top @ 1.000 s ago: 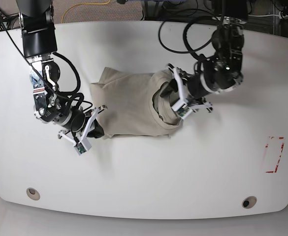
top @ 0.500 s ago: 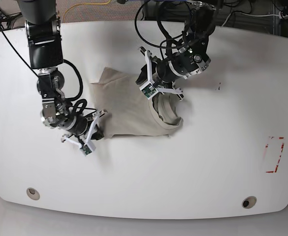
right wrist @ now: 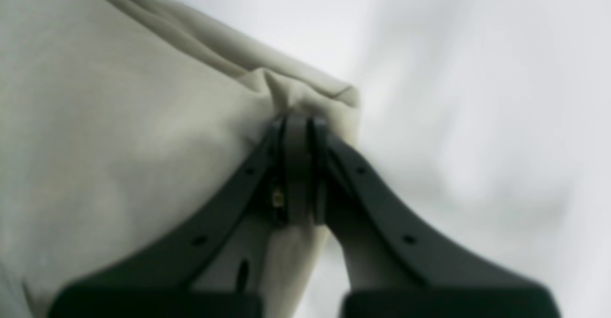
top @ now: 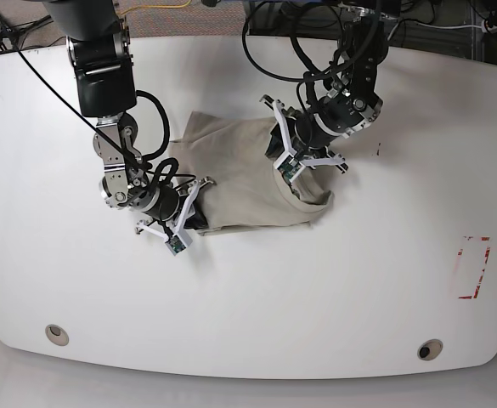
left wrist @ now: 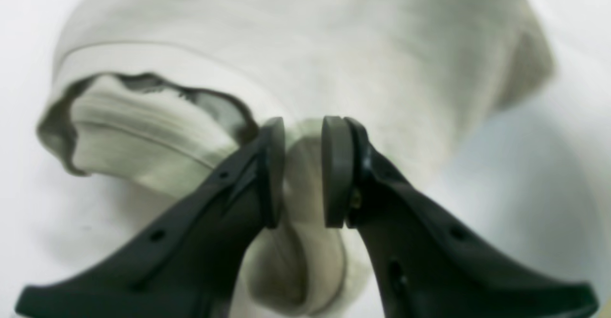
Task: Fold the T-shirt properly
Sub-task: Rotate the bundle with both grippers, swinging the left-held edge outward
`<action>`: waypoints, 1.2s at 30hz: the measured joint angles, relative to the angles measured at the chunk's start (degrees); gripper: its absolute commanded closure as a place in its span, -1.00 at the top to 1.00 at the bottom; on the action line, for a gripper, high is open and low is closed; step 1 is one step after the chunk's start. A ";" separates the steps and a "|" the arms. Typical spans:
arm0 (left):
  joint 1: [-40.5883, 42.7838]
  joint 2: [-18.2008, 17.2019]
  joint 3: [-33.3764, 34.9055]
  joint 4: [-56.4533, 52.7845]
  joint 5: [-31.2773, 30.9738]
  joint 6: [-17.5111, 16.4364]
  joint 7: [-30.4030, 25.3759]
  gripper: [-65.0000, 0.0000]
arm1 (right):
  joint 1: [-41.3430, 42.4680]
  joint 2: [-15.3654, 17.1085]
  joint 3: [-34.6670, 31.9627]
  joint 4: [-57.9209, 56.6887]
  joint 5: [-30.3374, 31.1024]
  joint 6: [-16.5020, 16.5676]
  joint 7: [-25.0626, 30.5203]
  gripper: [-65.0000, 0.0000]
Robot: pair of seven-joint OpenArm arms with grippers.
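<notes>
The left end effector [left wrist: 302,172] has two matte black, curved fingers ending in flat dark pads [left wrist: 333,171]; the pads stand slightly apart with a bunched roll of soft beige fabric pinched between them, so it is gripping the T-shirt [left wrist: 296,46]. Just left of that pinch in the left wrist view, the ribbed collar gapes in a wavy oval with shadow inside it. The right end effector [right wrist: 298,165], of the same black moulded shape, has its pads pressed together on a puckered corner of the T-shirt [right wrist: 119,132], where a stitched hem folds over itself. Both wrist views are soft and blurred, so the weave and any stitching are hard to make out, and the lower parts of the fingers are cut off by the frame. In the base view the T-shirt [top: 235,183] lies crumpled and partly doubled over on the smooth white table [top: 333,306], nearer the far edge than the near one and a little left of centre. The left end effector [top: 297,174] sits on its right, collar end, and the right end effector [top: 190,219] on its lower left corner; both hide the cloth beneath them.
</notes>
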 measured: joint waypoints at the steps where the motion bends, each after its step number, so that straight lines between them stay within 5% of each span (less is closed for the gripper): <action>1: -0.13 0.02 -0.44 -1.49 -0.15 0.00 -0.44 -0.64 | 0.02 -0.02 0.00 0.00 -0.04 0.00 -0.02 -0.95; 8: -2.64 -0.35 -3.76 -7.89 -1.92 -0.90 -1.95 -0.64 | -3.04 0.70 0.02 2.03 0.66 -0.59 1.49 -0.95; 20: -7.30 -6.34 -3.82 -13.31 -3.50 -3.89 -6.64 -0.63 | -11.34 1.75 0.92 9.07 1.38 -1.11 3.28 -0.96; 27: -12.35 -8.50 -3.80 -17.75 -4.09 -10.34 -6.54 -0.63 | -18.62 0.15 7.39 14.69 2.01 -0.37 3.48 -0.96; 36: -18.58 -10.51 -2.69 -21.53 -2.56 -10.32 -4.37 -0.63 | -24.39 -2.97 8.94 20.02 1.38 -0.55 2.80 -0.95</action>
